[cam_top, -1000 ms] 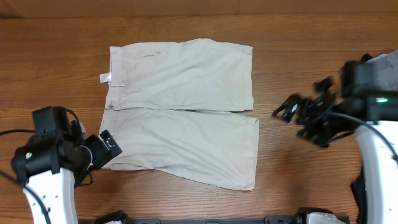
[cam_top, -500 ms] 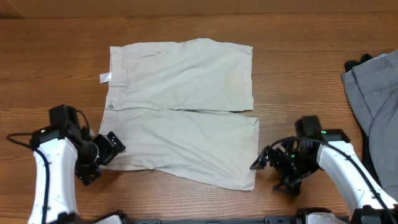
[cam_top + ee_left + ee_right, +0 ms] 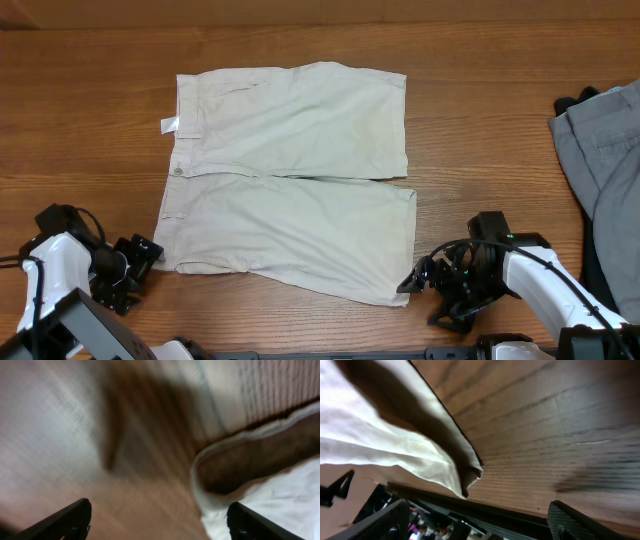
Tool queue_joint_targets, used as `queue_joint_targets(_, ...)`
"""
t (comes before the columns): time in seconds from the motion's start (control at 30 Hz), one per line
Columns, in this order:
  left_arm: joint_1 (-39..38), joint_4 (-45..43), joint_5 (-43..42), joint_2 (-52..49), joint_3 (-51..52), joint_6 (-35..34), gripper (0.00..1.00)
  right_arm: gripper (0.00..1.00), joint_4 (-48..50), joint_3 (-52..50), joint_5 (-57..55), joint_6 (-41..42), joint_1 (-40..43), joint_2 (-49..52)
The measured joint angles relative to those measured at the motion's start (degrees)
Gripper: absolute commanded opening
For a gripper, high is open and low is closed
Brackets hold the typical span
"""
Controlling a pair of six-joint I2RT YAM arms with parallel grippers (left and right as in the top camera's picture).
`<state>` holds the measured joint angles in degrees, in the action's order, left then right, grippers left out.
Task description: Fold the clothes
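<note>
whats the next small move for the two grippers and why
Probably nudge both in and close on the near corners: left gripper and right gripper are open, each at a near corner of the shorts, which lie flat, unfolded, ungripped.

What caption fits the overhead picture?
Beige shorts lie flat, left gripper and right gripper open at the near corners.

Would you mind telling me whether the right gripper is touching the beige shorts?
Apart. In the right wrist view, the beige shorts' hem corner lies between the right gripper's open fingers, clear of both.
</note>
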<state>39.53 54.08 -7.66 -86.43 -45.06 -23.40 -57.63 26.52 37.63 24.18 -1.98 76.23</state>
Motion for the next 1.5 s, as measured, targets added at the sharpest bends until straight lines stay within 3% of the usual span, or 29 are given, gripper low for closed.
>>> queue_joint_targets(0.3, 0.0, -7.2, -1.6, -4.4, 0.5, 0.0, 0.67, 0.89, 0.6, -1.6, 2.3, -1.1, 0.0, 0.0)
queue_joint_targets(0.43, 0.0, -9.3, -2.4, -4.4, 0.5, 1.4, 0.52, 0.89, 1.7, -1.6, 2.5, -1.3, -1.2, 0.0)
queue_joint_targets(0.5, 0.0, -10.1, -3.5, -4.5, 0.5, 2.3, 0.48, 0.84, 3.2, -1.6, 2.6, -0.9, -2.3, 0.0)
queue_joint_targets(0.53, -0.1, -10.6, -4.1, -4.6, 0.5, 2.7, 0.47, 0.76, 4.5, -1.6, 2.6, -0.2, -3.1, 0.0)
queue_joint_targets(0.6, -0.1, -11.5, -5.4, -4.7, 0.5, 3.1, 0.53, 0.7, 6.7, -1.6, 2.5, 1.2, -3.8, 0.0)
queue_joint_targets(0.63, -0.1, -12.0, -6.2, -4.7, 0.5, 3.7, 0.69, 0.68, 8.2, -1.6, 2.4, 2.7, -4.0, 0.0)
queue_joint_targets(0.67, -0.2, -12.3, -7.0, -4.7, 0.5, 4.1, 0.8, 0.65, 8.9, -1.6, 2.3, 4.0, -4.1, 0.0)
queue_joint_targets(0.73, -0.3, -12.6, -9.8, -4.5, 0.2, 4.2, 0.86, 0.58, 10.3, -1.6, 1.9, 6.5, -4.1, 0.0)
queue_joint_targets(0.8, -0.4, -13.0, -10.9, -4.5, 0.1, 4.5, 0.89, 0.54, 10.6, -1.6, 0.9, 9.3, -4.1, 0.0)
queue_joint_targets(0.87, -0.4, -13.5, -12.0, -4.5, 0.0, 4.6, 0.9, 0.41, 11.2, -1.6, 0.1, 11.6, -4.1, 0.0)
queue_joint_targets(0.93, -0.4, -13.7, -12.6, -4.5, 0.0, 5.0, 0.91, 0.36, 11.1, -1.6, -0.2, 12.6, -4.1, 0.0)
queue_joint_targets(1.17, -0.4, -13.6, -13.0, -4.5, 0.0, 5.6, 0.93, 0.36, 11.0, -1.6, 2.5, 14.8, -4.1, 0.0)
queue_joint_targets(1.23, -0.4, -13.5, -13.0, -4.5, 0.0, 5.6, 0.93, 0.43, 10.0, -1.6, 2.9, 15.1, -4.1, 0.0)
queue_joint_targets(1.3, -0.4, -13.5, -13.0, -4.5, 0.0, 5.6, 0.93, 0.44, 9.0, -1.8, 3.1, 15.0, -4.1, 0.0)
queue_joint_targets(1.5, -0.4, -13.4, -13.2, -4.5, 0.0, 5.9, 0.93, 0.38, 13.6, -5.1, 3.4, 15.9, -4.1, -0.5)
